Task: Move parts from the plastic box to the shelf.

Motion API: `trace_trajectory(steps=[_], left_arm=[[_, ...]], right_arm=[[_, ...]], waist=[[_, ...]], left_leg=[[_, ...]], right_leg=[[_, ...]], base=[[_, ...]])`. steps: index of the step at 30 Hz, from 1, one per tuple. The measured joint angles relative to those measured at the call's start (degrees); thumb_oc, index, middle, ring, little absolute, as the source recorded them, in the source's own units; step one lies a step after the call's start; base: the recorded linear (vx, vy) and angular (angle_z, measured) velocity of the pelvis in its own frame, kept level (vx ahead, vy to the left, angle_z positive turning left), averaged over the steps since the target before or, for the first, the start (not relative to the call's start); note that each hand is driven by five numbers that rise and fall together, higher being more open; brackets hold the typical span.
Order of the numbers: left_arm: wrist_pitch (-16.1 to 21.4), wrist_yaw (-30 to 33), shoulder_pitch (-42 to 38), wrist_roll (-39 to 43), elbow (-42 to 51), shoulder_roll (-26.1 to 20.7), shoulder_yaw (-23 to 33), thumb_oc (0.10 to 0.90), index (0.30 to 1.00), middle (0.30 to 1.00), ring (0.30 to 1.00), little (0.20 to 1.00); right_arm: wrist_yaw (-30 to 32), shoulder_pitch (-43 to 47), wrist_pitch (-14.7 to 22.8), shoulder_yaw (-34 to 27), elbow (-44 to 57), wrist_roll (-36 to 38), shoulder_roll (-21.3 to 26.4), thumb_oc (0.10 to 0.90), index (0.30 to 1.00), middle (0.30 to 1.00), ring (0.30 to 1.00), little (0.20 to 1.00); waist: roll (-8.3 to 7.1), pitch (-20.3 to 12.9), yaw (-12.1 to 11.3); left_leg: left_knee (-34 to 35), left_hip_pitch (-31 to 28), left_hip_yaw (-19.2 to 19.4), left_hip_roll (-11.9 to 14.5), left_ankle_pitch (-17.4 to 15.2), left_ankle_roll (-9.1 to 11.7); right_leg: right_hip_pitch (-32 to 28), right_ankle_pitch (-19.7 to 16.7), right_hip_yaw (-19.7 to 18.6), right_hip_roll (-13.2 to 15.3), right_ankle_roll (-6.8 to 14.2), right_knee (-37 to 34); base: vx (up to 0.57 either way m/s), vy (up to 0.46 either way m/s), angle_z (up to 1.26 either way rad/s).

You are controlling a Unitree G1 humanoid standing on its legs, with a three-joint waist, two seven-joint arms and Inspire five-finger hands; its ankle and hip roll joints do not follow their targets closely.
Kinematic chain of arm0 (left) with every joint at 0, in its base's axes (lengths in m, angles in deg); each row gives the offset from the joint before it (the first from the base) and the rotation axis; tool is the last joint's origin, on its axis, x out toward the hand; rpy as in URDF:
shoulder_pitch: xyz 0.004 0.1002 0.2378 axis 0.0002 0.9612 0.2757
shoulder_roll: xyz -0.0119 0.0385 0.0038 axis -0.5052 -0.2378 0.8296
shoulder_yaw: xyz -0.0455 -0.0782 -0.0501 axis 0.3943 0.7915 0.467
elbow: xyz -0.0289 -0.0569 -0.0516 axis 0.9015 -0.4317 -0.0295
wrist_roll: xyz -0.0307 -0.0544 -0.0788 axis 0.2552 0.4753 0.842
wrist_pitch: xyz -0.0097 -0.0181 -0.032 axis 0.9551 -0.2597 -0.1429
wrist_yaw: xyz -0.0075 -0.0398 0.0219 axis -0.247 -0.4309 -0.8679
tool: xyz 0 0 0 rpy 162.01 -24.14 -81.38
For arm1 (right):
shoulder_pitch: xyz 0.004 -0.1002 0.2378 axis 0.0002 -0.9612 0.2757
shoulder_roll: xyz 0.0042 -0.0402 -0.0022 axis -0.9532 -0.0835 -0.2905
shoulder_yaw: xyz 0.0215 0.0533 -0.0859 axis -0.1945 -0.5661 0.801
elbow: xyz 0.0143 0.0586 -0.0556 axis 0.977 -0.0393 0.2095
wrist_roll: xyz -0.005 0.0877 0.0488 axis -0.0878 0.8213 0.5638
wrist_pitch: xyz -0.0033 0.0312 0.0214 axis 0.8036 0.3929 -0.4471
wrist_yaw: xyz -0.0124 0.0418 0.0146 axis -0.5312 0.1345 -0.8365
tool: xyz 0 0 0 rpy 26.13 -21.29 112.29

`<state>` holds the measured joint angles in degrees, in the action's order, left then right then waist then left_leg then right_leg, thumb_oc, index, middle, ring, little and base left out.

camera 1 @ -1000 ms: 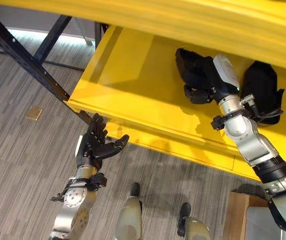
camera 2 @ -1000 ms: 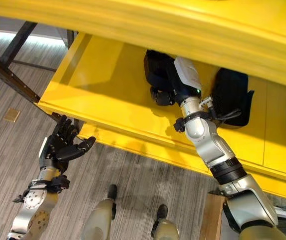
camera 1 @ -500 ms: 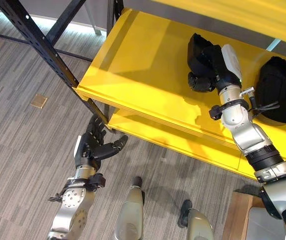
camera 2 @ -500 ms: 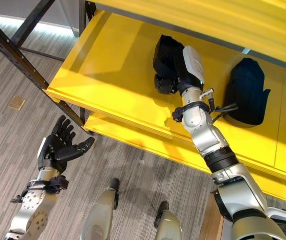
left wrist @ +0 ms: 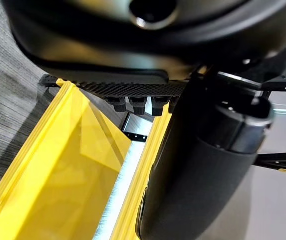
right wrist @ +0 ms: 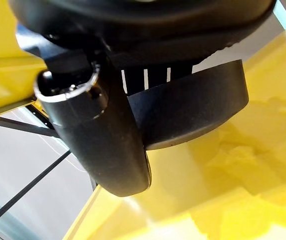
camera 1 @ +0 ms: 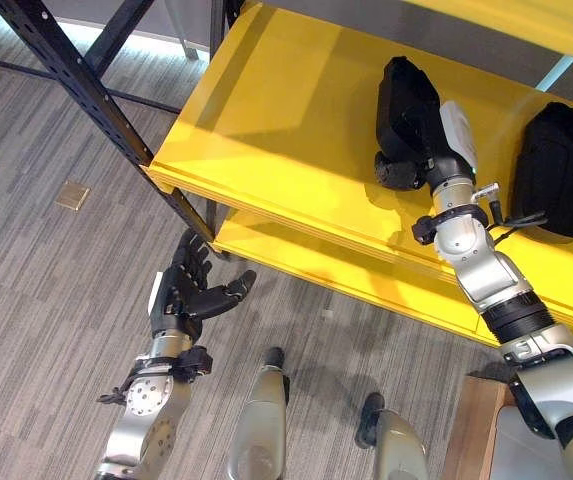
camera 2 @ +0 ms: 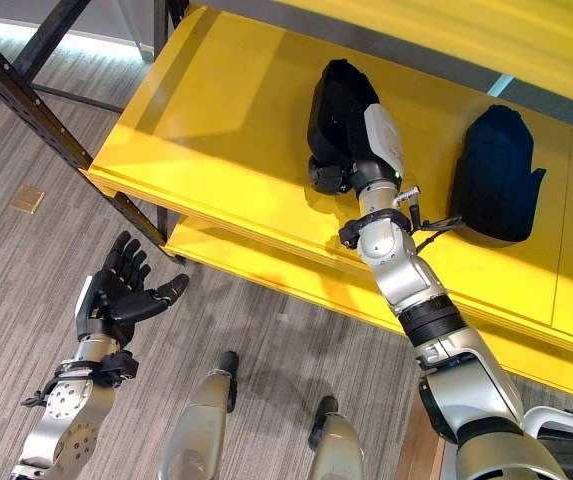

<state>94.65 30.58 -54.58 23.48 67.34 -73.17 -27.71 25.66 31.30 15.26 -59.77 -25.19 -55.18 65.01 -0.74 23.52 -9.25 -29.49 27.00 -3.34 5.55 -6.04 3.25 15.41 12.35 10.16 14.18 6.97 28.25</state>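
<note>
At upper centre of the left eye view, the right hand [camera 1: 413,160] reaches onto the yellow shelf [camera 1: 276,130] with its fingers and thumb curled around a black part [camera 1: 404,105] held just above the shelf surface. A second black part [camera 1: 554,170] lies on the same shelf at the upper right of the frame, well apart from the first. The left hand [camera 1: 191,292] hovers at lower left over the grey floor [camera 1: 36,300], palm facing inward, its fingers relaxed and spread, holding nothing.

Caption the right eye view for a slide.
Right hand holds a black part above the yellow shelf; left hand open.
</note>
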Motion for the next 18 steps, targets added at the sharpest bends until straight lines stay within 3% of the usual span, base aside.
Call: trace_trajectory(steps=[18], left_arm=[[0.07, 0.5, -1.14, 0.0, 0.01, -2.21, -1.1, 0.9, 1.0, 1.0, 1.0, 1.0]], right_arm=[[0.52, 0.41, 0.01, 0.02, -6.73, -0.59, -1.36, 0.4, 0.3, 0.3, 0.3, 0.3]], waist=[[-0.04, 1.22, 1.11]], left_leg=[[-0.51, 0.13, 0.16, -0.09, -0.17, -0.15]], right_leg=[[0.25, 0.13, -0.25, 0.18, -0.07, 0.56]], base=[[0.0, 0.0, 0.0]])
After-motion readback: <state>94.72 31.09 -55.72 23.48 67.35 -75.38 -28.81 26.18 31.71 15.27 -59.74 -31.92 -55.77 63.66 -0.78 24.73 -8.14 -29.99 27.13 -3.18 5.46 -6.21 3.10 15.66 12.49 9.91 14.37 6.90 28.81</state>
